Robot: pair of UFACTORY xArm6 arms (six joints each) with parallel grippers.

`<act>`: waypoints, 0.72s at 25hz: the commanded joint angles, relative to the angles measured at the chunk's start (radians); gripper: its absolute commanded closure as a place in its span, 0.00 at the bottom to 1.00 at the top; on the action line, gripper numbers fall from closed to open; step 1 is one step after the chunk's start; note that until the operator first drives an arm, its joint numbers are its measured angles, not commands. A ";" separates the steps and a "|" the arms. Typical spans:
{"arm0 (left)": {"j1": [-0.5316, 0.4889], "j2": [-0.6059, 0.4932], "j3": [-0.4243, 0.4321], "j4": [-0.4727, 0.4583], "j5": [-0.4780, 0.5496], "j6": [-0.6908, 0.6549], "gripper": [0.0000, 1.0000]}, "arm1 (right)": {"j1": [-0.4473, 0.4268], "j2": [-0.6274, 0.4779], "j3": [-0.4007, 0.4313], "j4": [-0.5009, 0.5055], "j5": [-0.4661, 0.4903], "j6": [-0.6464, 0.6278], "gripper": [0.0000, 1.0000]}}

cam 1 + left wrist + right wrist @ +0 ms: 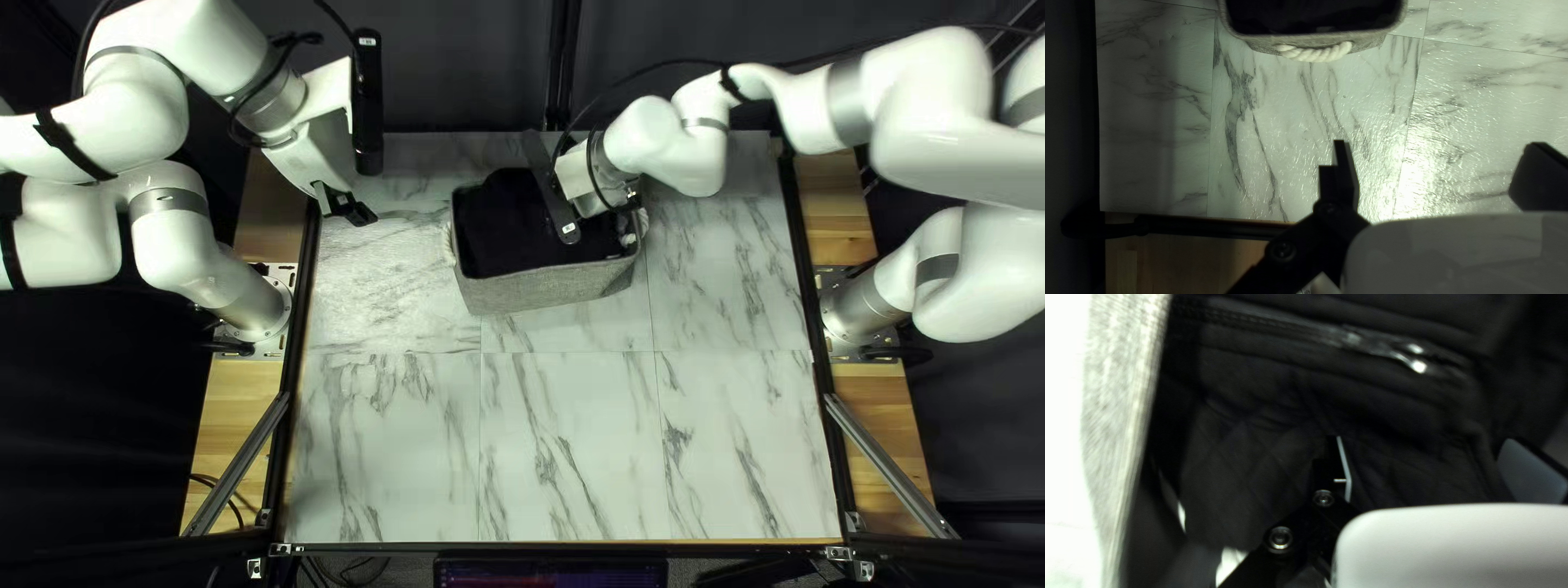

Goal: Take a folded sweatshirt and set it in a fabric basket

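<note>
"Start at the left. What is that arm doing?"

"My left gripper (1438, 142) hangs over the marble-patterned table (566, 457), its two fingers spread with nothing between them. I'd say I have it there to leave the basket's mouth to the other arm, yet near enough to help."

"And next along?"

"The fabric basket (544, 288), upright near the table's far edge. One rope handle (1314, 53) faces my left arm, so I could steady that side if the basket shifted. Standing between both arms, it suits either one."

"Where's the sweatshirt?"

"Inside. The dark sweatshirt (495, 229) fills much of the basket, and from the right wrist I see its zip (1415, 365) lying across the cloth. It looks fairly flat, which I take as the reason for folding it: a compact bundle sits within the walls."

"Then the far right?"

"My right gripper (1421, 440) is down at the basket, over the cloth. Its fingers are wide apart, pinching nothing; whether one brushes the fabric I can't tell. I read that spread as letting the sweatshirt rest on its own weight."

"So what's left?"

"Lifting straight up, I think, fingers wide. A sideways move could snag the zip or tug the basket's rim along."
</note>
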 commanded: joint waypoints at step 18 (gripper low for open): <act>0.030 -0.098 -0.043 -0.035 0.118 0.007 0.00 | 0.153 0.123 -0.338 -0.120 0.304 0.053 0.00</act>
